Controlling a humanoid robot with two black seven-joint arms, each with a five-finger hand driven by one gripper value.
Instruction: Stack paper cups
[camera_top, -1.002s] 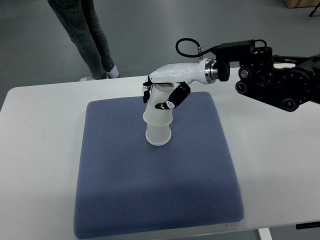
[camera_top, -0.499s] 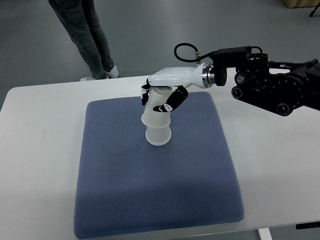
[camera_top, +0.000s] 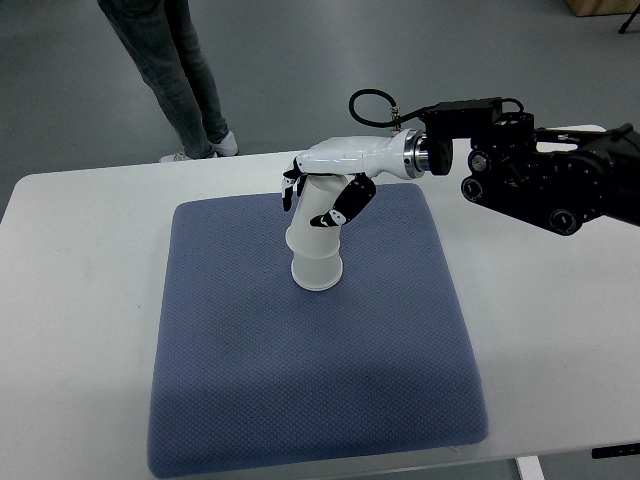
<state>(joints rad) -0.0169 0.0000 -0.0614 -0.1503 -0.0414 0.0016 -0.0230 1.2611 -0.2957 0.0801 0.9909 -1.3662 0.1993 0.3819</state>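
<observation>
A white table (camera_top: 560, 330) fills most of the view, with a large blue-grey padded mat (camera_top: 310, 380) lying across its middle, and a person's legs (camera_top: 170, 70) in grey trousers stand on the floor beyond the far edge. The right arm (camera_top: 540, 180), black, reaches in from the right edge, and its white right hand (camera_top: 325, 185) is curled around the top of a stack of paper cups (camera_top: 317, 245) standing mouth-down, slightly tilted, on the mat's far half
</observation>
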